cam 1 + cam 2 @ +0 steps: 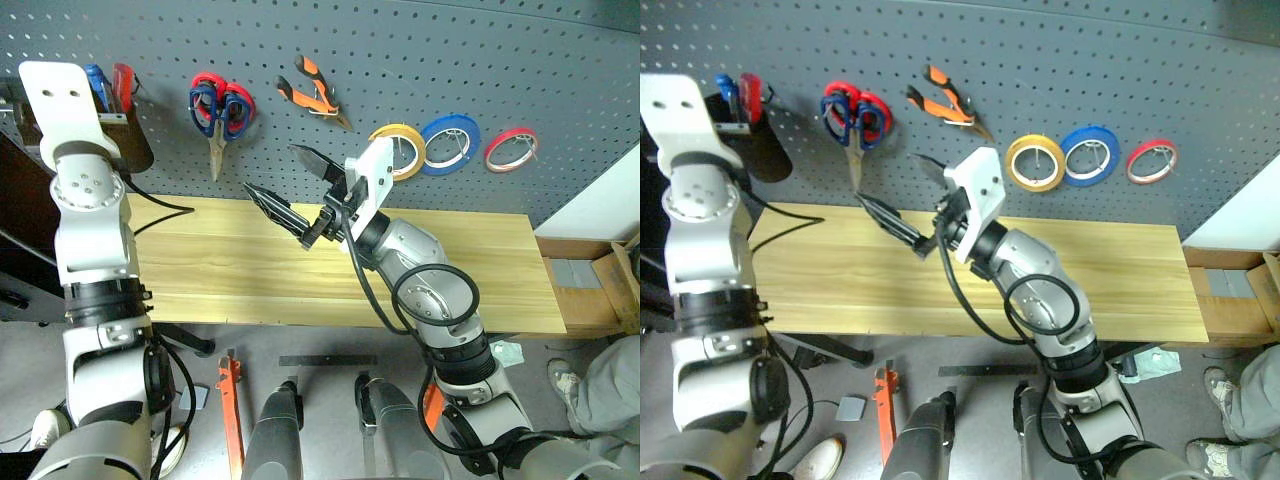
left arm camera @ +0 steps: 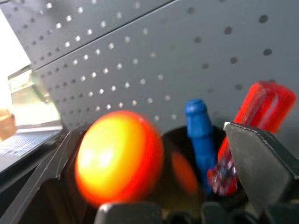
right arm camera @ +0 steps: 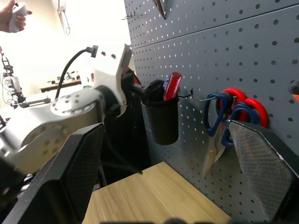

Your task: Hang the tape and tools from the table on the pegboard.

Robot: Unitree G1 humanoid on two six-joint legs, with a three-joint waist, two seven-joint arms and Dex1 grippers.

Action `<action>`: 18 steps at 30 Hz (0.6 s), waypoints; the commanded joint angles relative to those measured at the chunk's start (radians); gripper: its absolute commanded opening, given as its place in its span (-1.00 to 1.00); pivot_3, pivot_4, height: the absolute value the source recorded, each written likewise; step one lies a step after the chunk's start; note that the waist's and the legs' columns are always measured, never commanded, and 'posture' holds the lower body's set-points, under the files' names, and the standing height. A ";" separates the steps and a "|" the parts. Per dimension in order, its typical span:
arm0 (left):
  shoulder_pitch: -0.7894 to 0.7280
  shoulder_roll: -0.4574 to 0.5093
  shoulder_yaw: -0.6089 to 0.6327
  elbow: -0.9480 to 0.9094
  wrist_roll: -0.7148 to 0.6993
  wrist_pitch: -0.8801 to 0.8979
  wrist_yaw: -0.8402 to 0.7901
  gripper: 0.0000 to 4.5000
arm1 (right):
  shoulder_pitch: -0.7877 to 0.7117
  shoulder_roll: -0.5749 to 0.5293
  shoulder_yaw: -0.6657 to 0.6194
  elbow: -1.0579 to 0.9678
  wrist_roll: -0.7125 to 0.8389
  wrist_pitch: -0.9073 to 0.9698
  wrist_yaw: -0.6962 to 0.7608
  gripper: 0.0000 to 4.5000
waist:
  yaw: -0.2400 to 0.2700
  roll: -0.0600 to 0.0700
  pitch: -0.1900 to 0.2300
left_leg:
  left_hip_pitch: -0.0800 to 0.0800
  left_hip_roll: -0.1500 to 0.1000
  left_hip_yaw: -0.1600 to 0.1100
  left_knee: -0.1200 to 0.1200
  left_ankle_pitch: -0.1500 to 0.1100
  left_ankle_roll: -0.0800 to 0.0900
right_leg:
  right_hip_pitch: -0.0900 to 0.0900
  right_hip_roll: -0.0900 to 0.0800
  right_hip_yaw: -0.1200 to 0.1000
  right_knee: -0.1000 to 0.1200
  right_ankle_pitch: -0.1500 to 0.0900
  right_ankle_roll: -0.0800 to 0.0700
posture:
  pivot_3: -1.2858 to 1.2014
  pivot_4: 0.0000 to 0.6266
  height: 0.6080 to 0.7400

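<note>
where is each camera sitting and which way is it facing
Head, left and right eye: high up, looking forward and down at the pegboard, the table and both arms, with the right tool open.
Left wrist: on the left arm, facing the pegboard over a black cup holding blue and red handles; its own open fingers frame an orange handle.
Right wrist: on the right arm, facing the scissors, the cup and the left arm.
Shared: both wrist views show the cup.

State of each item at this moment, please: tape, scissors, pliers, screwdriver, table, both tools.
yellow tape: hung on pegboard
blue-handled scissors: hung, blades down
pliers: hung
orange screwdriver: in black cup
table: bare of task items
left tool: open at cup
right tool: open, holding nothing
</note>
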 commanded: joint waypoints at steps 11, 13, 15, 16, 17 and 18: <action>-0.144 0.061 -0.041 0.220 -0.002 -0.154 -0.028 0.98 | 0.012 0.005 -0.006 -0.037 -0.016 -0.022 -0.015 1.00 | 0.000 0.000 0.000 | 0.000 0.000 0.000 0.000 0.000 0.000 | 0.000 0.000 0.000 0.000 0.000 0.000 | 0.04 -0.17 1.00; -0.136 0.061 -0.042 0.225 -0.002 -0.157 -0.029 0.98 | 0.013 0.005 -0.008 -0.037 -0.019 -0.021 -0.014 1.00 | 0.000 0.000 0.000 | 0.000 0.000 0.000 0.000 0.000 0.000 | 0.000 0.000 0.000 0.000 0.000 0.000 | 0.04 -0.16 1.00; -0.143 0.069 -0.041 0.248 -0.002 -0.165 -0.030 0.98 | 0.016 0.003 -0.008 -0.039 -0.020 -0.019 -0.013 1.00 | 0.000 0.000 0.000 | 0.000 0.000 0.000 0.000 0.000 0.000 | 0.000 0.000 0.000 0.000 0.000 0.000 | 0.04 -0.16 1.00; -0.154 0.075 -0.043 0.266 0.000 -0.172 -0.031 0.98 | 0.016 0.003 -0.008 -0.039 -0.021 -0.019 -0.012 1.00 | 0.000 0.000 0.000 | 0.000 0.000 0.000 0.000 0.000 0.000 | 0.000 0.000 0.000 0.000 0.000 0.000 | 0.04 -0.15 1.00; -0.164 0.080 -0.045 0.283 0.001 -0.178 -0.033 0.98 | 0.017 0.002 -0.008 -0.039 -0.021 -0.019 -0.011 1.00 | 0.000 0.000 0.000 | 0.000 0.000 0.000 0.000 0.000 0.000 | 0.000 0.000 0.000 0.000 0.000 0.000 | 0.04 -0.15 1.00; -0.177 0.087 -0.049 0.302 0.003 -0.188 -0.036 0.98 | 0.017 0.002 -0.008 -0.039 -0.021 -0.019 -0.010 1.00 | 0.000 0.000 0.000 | 0.000 0.000 0.000 0.000 0.000 0.000 | 0.000 0.000 0.000 0.000 0.000 0.000 | 0.04 -0.15 1.00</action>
